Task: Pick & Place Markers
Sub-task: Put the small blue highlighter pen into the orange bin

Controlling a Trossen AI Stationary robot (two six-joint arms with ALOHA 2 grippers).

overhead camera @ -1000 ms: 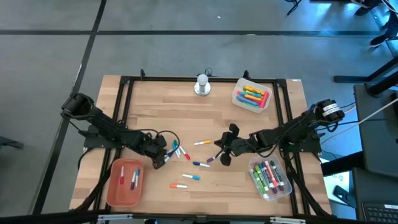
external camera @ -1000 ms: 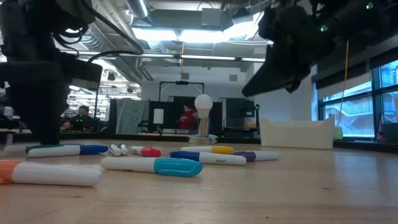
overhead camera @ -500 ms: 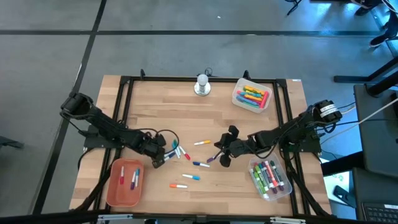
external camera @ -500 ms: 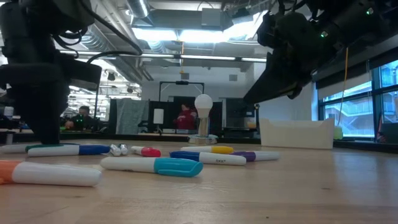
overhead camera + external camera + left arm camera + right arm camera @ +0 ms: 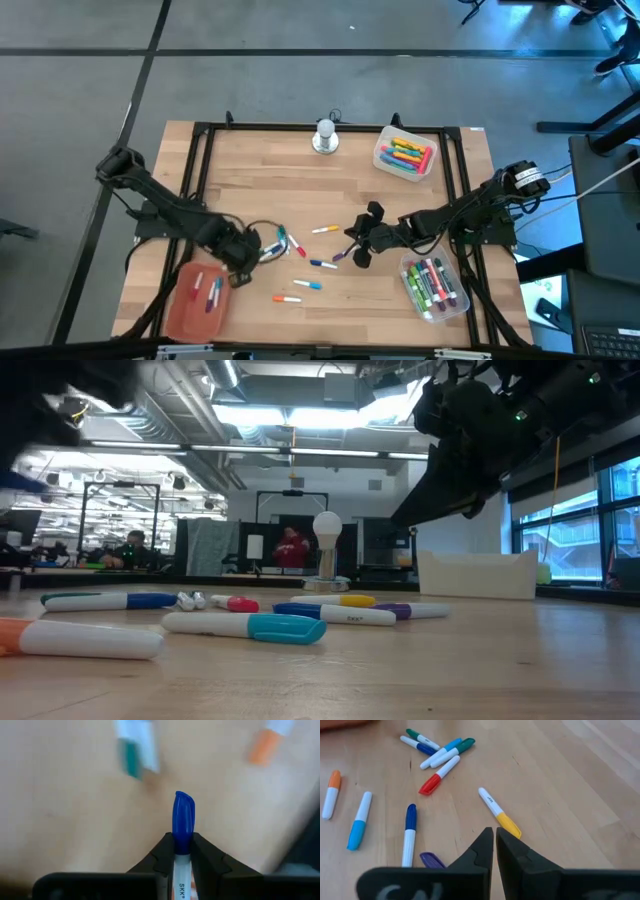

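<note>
Left gripper (image 5: 182, 851) pinches a blue-capped marker (image 5: 182, 822) at the tray's (image 5: 185, 310) one o'clock — right gripper (image 5: 494, 846) pressed together, mid-table.

High view: straight down over the whole pale wooden table (image 5: 400, 200) from well above, both arms in frame. Low view: level with the tabletop, close to scattered white-barrelled markers (image 5: 245, 625), facing the room behind. Left wrist view: close above the wood, past its own dark fingers (image 5: 162, 857). Right wrist view: angled down, near the same scattered markers, shared with high and low views.
</note>
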